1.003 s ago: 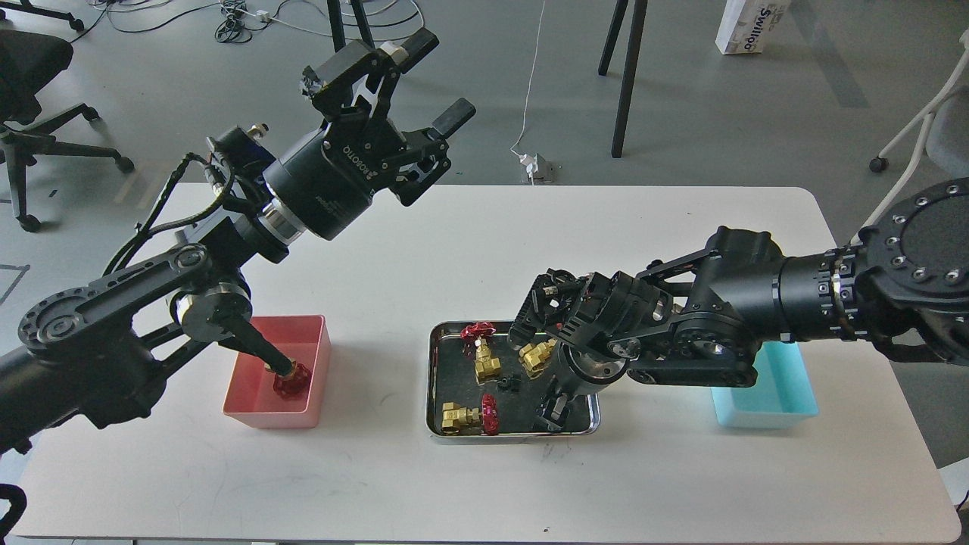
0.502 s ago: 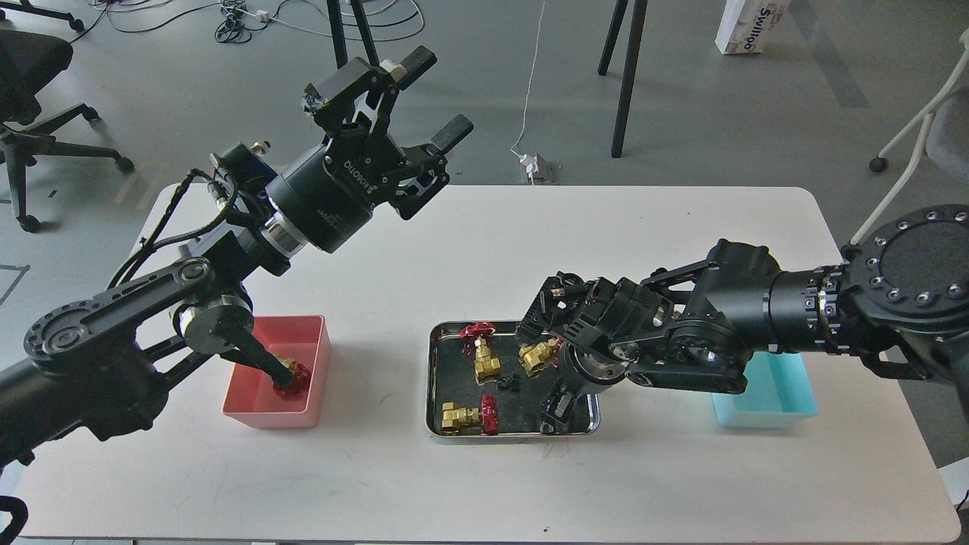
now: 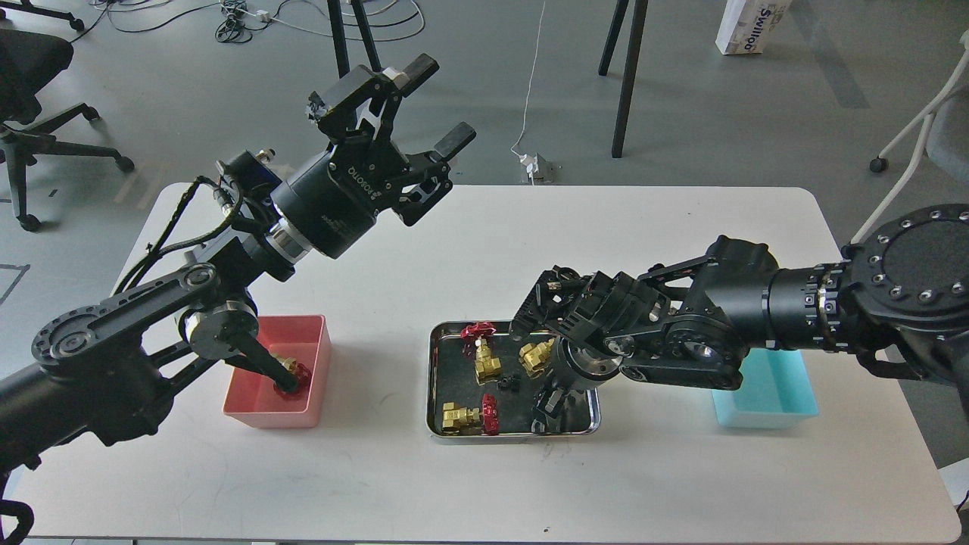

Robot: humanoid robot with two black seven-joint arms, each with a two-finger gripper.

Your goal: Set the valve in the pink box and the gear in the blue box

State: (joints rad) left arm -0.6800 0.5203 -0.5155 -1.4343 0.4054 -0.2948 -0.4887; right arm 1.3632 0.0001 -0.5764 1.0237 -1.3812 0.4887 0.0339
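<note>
A steel tray (image 3: 433, 378) holds three brass valves with red handwheels (image 3: 484, 362) (image 3: 536, 356) (image 3: 463, 415) and tiny black gears (image 3: 511, 383). A fourth valve (image 3: 292, 375) lies in the pink box (image 3: 261, 417), partly hidden behind my left arm. My left gripper (image 3: 439, 102) is open and empty, held high above the table's back left. My right gripper (image 3: 548, 409) points down into the tray's front right corner; its dark fingers cannot be told apart. The blue box (image 3: 780, 401) stands to the right, partly hidden by my right arm.
The white table (image 3: 454, 484) has its front edge near the view's bottom. Chairs, stand legs and cables are on the floor beyond the table's far edge.
My right gripper has shifted slightly left inside the tray's front right corner. My left arm has moved slightly, its gripper still open.
</note>
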